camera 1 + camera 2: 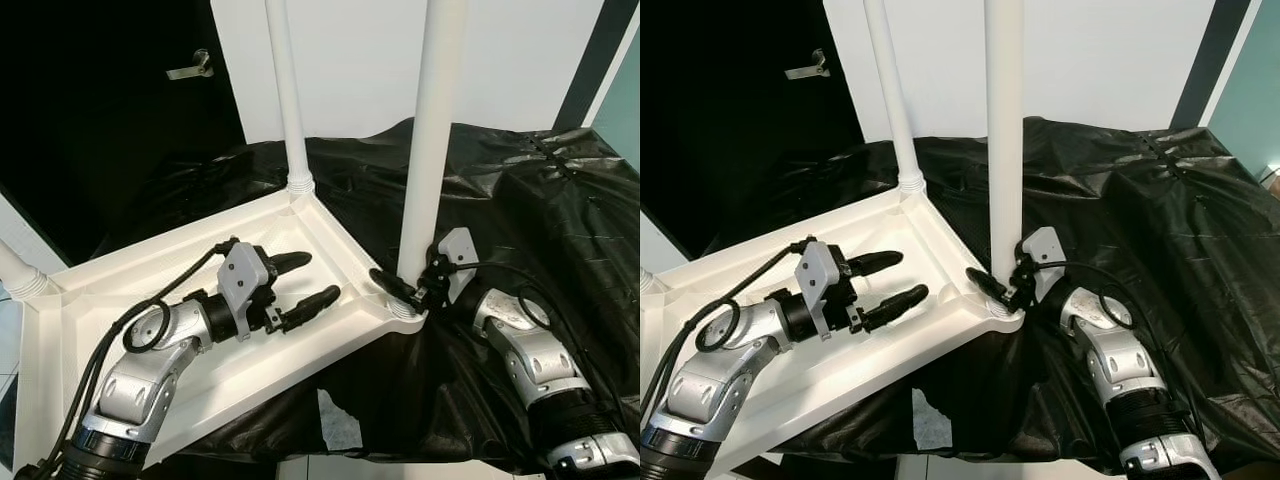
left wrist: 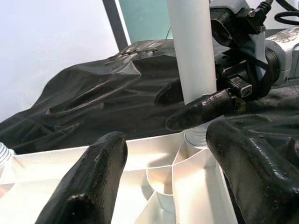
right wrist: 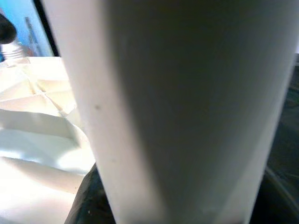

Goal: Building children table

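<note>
From my head cameras I look down on the white table top [image 1: 200, 300], lying upside down on a black plastic sheet [image 1: 520, 200] with its ribbed underside facing up. Two white legs stand upright in its corners: the far leg [image 1: 285, 90] and the near leg [image 1: 432, 130], and a third leg's threaded end [image 1: 22, 275] shows at the left corner. My right gripper [image 1: 408, 290] is closed around the foot of the near leg, just above its socket. My left gripper [image 1: 300, 285] hangs over the underside of the top with its fingers spread wide, holding nothing. Along my left wrist I see my own two open fingers [image 2: 93, 182] framing the corner socket, and beyond them my right gripper pinching the near leg where it meets the top. My right wrist camera is pressed up against the leg, so I can make out little beyond its white shaft. I judge the build is well along: at least three legs are in, this one may need tightening, and the fourth corner is out of sight.
</note>
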Robot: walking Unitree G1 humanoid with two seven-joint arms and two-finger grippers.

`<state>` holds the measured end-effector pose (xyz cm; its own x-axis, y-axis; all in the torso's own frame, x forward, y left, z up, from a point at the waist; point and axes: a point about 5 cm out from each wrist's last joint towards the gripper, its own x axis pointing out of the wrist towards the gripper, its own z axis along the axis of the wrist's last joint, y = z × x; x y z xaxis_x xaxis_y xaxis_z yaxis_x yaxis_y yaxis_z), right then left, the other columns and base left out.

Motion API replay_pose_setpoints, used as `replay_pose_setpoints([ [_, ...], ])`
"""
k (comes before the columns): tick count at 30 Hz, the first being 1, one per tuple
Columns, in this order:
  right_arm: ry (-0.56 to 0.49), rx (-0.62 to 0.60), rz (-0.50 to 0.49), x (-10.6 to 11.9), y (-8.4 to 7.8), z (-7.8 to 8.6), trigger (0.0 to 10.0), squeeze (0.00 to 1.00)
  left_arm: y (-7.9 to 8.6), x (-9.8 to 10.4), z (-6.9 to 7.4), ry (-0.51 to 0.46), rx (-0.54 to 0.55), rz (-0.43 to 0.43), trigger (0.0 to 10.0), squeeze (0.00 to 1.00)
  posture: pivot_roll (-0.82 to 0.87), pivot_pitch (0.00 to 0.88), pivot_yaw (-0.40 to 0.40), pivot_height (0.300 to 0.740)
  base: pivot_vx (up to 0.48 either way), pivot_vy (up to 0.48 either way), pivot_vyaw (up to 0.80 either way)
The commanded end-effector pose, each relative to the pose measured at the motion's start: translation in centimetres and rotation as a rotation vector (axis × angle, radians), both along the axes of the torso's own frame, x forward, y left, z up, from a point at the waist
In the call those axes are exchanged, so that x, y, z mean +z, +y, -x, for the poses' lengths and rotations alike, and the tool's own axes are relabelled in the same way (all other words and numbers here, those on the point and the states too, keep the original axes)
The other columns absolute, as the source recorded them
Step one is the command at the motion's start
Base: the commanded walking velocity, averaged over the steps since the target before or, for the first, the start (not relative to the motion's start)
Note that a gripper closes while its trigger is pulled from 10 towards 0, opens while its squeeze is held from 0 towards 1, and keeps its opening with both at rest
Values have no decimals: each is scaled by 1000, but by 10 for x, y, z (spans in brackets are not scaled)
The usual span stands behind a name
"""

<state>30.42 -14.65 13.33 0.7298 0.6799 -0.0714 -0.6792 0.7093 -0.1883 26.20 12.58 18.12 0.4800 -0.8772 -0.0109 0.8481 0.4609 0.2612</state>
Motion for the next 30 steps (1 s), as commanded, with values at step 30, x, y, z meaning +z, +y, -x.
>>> replay_pose_setpoints([
  [30, 45, -757, -129, -23, 29, 18, 10000, 0, 3, 1, 0, -11, -5, -10, 10000, 0, -11, 0, 42, 740, 0, 0, 0],
])
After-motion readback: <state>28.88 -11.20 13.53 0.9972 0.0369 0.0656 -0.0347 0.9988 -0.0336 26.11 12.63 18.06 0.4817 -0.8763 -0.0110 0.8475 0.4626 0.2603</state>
